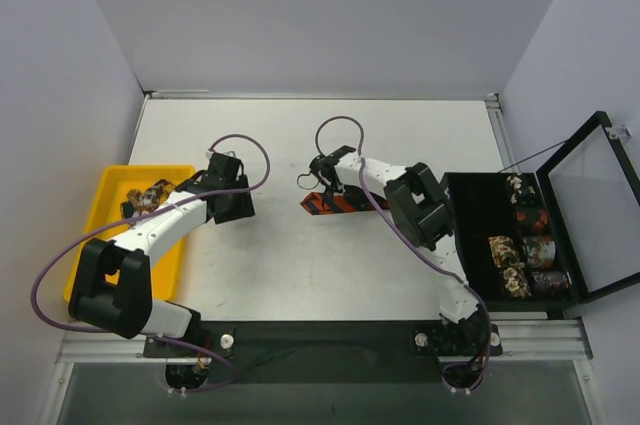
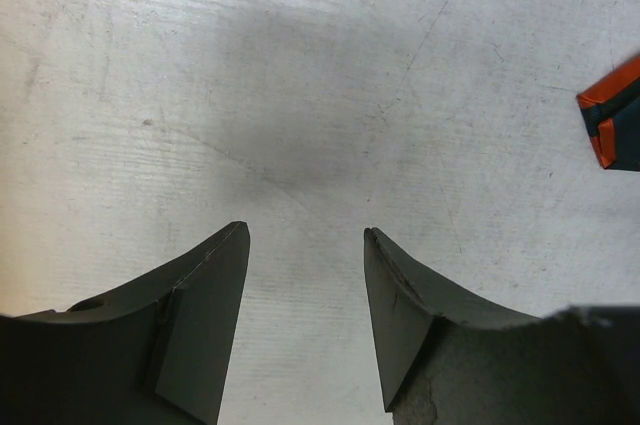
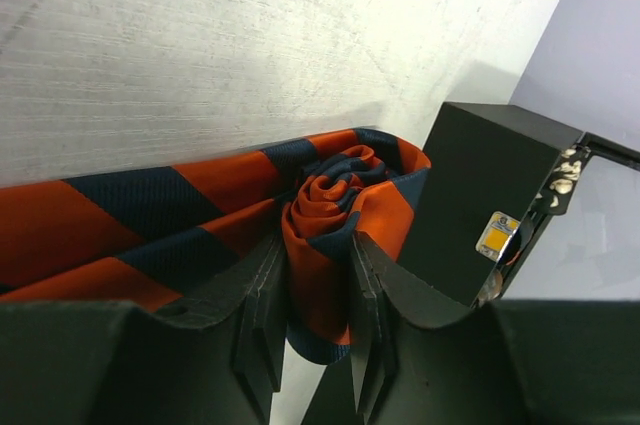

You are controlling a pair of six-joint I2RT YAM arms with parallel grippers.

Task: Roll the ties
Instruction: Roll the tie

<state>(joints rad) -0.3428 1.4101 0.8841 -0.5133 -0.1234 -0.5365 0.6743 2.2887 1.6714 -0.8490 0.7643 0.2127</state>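
Observation:
A red-orange and dark striped tie [image 1: 338, 204] lies on the white table beside my right gripper [image 1: 316, 185]. In the right wrist view that gripper [image 3: 316, 270] is shut on the tie's rolled end [image 3: 338, 190], the spiral showing between the fingers, while the flat length [image 3: 130, 210] trails off to the left. My left gripper [image 1: 233, 204] hovers left of the tie; its wrist view shows the gripper [image 2: 306, 235] open over bare table, with only the tie's tip [image 2: 612, 127] at the right edge. More ties [image 1: 152, 193] lie in the yellow bin.
A yellow bin [image 1: 115, 181] stands at the left edge under the left arm. A black case [image 1: 474, 207] at the right holds several rolled ties [image 1: 522, 257], its glass lid [image 1: 592, 207] swung open. The case's corner [image 3: 478, 195] is close to the right gripper.

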